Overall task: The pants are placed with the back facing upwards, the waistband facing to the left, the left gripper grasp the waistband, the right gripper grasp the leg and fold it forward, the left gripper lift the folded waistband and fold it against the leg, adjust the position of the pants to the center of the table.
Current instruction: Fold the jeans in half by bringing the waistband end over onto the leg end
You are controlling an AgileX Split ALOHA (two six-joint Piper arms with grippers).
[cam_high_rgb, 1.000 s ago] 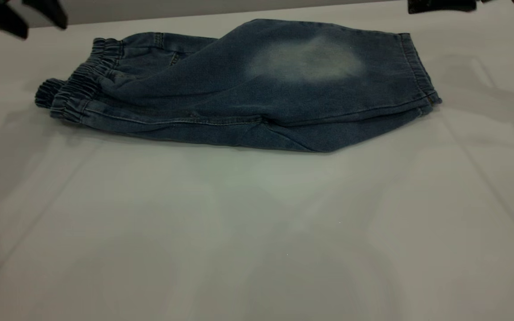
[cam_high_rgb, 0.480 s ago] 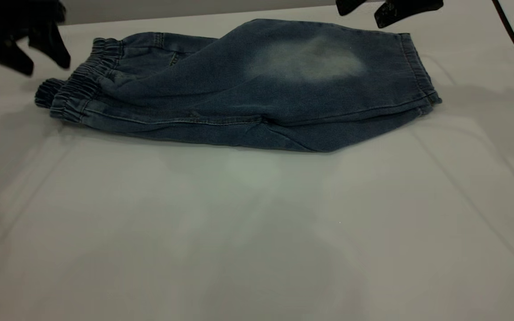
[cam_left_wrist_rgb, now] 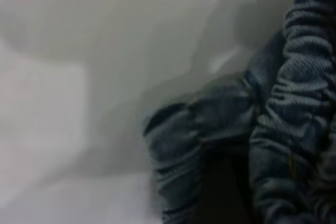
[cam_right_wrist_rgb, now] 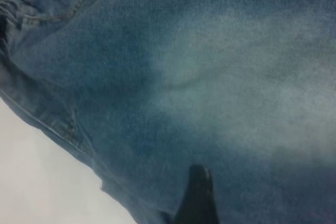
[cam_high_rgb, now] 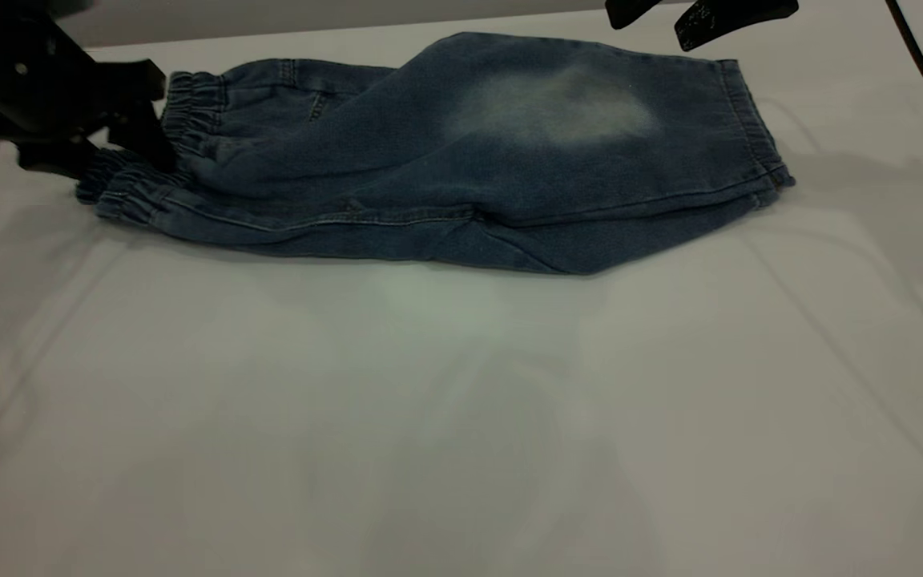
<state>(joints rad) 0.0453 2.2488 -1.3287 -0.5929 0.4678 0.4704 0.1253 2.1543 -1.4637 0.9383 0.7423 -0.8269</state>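
— While pressed up against the ruched waistband (cam_high_rgb: pixel 189 104) at the left end of the pants (cam_high_rgb: pixel 397 176), hard to read: the left hand (cam_high_rgb: pixel 137 120). Cannot tell whether clamped on the band or merely laid against it.

— And on the other side?

— Right hand (cam_high_rgb: pixel 670 14) hanging above the far edge of the leg (cam_high_rgb: pixel 509 184), spread apart, gripping nothing. Only one dark fingertip (cam_right_wrist_rgb: pixel 195 198) seen from its wrist, poised over the pale oval patch (cam_right_wrist_rgb: pixel 247 93).

— Position of the garment?

— Lying across the far half of the white tabletop (cam_high_rgb: pixel 461 417), waistband to the left, hem (cam_high_rgb: pixel 750 128) to the right, patched leg on top.

— Step in hand?

— By appearances, lengthwise fold already made; now likely the taking of the doubled waistband for the fold onto the leg.

— Requirements for the next move?

— Probably a firm pinch through both layers of the band, then a lift and a carry rightward toward the hem. Afterwards, a shift toward the middle of the tabletop.

— Any brand, label, lettering?

— None legible. No tag or print in sight.
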